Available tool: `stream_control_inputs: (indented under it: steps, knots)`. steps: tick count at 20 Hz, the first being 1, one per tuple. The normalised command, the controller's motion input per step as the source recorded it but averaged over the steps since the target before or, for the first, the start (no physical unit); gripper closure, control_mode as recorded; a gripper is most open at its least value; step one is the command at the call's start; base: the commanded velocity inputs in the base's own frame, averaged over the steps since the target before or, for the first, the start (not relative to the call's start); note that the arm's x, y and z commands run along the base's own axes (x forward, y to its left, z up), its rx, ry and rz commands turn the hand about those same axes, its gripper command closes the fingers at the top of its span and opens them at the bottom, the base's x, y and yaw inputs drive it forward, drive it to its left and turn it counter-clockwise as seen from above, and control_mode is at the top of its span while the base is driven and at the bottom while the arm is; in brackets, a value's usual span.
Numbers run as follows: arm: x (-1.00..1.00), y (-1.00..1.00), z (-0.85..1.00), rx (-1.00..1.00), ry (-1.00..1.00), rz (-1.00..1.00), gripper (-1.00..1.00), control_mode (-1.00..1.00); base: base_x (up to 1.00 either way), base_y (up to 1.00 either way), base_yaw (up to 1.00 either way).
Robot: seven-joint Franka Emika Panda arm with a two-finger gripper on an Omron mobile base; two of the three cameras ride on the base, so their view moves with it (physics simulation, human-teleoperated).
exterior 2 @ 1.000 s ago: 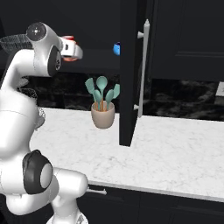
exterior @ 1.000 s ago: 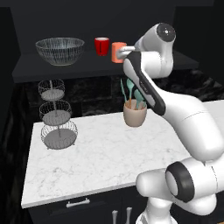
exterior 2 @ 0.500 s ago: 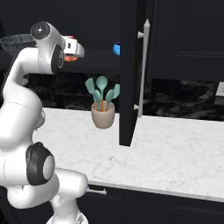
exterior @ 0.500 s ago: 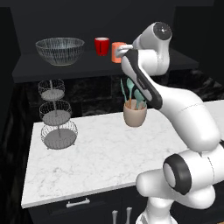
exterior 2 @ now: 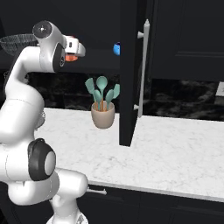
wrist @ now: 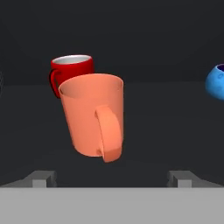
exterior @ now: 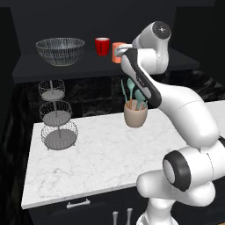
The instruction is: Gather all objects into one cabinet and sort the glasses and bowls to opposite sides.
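While shelved, orange mug point(wrist: 92, 118) (upright) empty.

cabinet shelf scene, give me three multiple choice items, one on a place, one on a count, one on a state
1. Where on the shelf is the striped bowl?
A. at its left end, left of the red cup
B. between the two cups
C. down on the counter

2. How many tiers has the wire basket stand?
A. two
B. three
C. five

3. How do the end effector's fingers stand?
A. shut on the orange mug
B. shut on the blue bowl
C. spread wide, mug ahead of them

Answers:
1. A: the striped bowl sits left of the red cup.
2. B: three baskets are stacked on the wire basket stand.
3. C: in the hand view the end effector has its tips far apart and the orange mug lies beyond them.
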Motion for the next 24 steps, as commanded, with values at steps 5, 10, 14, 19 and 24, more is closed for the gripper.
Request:
stream_control_inputs:
  steps: [5, 10, 14, 19, 24]
  knots:
    - [0.02, 0.0, 0.0, 0.0, 0.0, 0.01, -1.0, -1.0, 0.0, 0.0, 0.0]
    - [0.2, 0.01, 0.0, 0.0, 0.0, 0.0, -1.0, -1.0, 0.0, 0.0, 0.0]
    - [0.38, 0.0, 0.0, 0.0, 0.0, 0.0, -1.0, -1.0, 0.0, 0.0, 0.0]
    - [0.2, 0.0, 0.0, 0.0, 0.02, 0.0, -1.0, -1.0, 0.0, 0.0, 0.0]
    - [0.09, 0.04, 0.0, 0.0, 0.05, 0.0, -1.0, -1.0, 0.0, 0.0, 0.0]
